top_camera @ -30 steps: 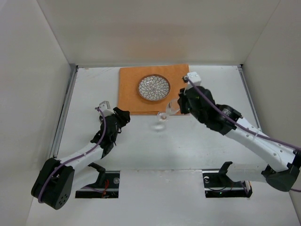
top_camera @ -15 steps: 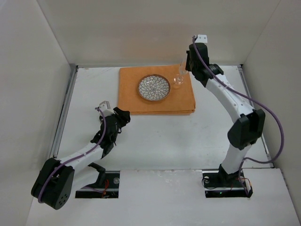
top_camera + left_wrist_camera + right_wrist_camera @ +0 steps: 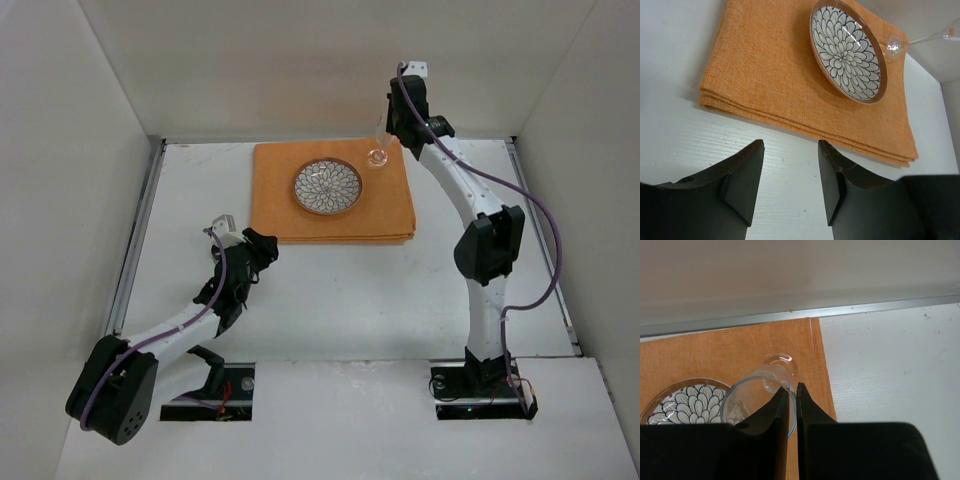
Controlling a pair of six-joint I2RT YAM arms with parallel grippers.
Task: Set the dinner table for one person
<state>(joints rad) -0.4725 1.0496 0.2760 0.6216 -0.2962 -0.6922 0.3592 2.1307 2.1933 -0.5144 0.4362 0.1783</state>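
Observation:
A clear stemmed glass [image 3: 378,155] is pinched by its rim in my shut right gripper [image 3: 389,132], tilted, over the far right corner of the orange cloth mat [image 3: 290,215]. In the right wrist view the fingers clamp the rim of the glass [image 3: 760,387], and its foot is low over the mat [image 3: 700,357]; I cannot tell if it touches. A flower-patterned plate [image 3: 327,187] sits on the mat. My left gripper [image 3: 262,250] is open and empty over the white dinner table [image 3: 400,290], near the mat's near left corner [image 3: 765,65].
A metal rail [image 3: 865,307] and the back wall run just behind the mat. White walls enclose the table on three sides. The left wrist view shows the plate [image 3: 847,50] and the glass foot [image 3: 895,46] beyond it.
My right arm has carried the glass from the mat's near edge away to its far right corner and stretched out. The left arm has not moved.

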